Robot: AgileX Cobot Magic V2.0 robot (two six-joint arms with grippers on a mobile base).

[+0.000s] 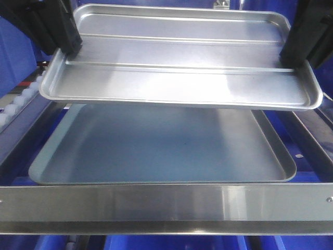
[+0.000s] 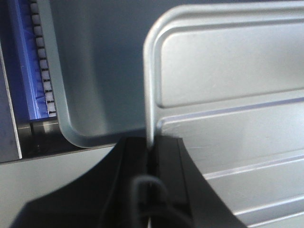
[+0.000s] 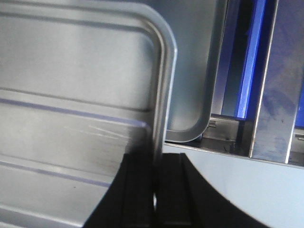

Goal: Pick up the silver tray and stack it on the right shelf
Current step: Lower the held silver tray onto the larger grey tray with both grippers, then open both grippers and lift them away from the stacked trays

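The silver tray hangs level above the right shelf, shiny, with two long ridges across its base. My left gripper is shut on its left rim, and my right gripper is shut on its right rim. In the left wrist view the rim of the silver tray runs down between the black fingers of the left gripper. The right wrist view shows the silver tray with its rim pinched in the right gripper. A larger dull grey tray lies on the shelf directly beneath.
The shelf's flat shiny front bar crosses the near edge. White rollers line the left side and show as a roller row in the left wrist view. A steel side rail and blue bins flank the rack.
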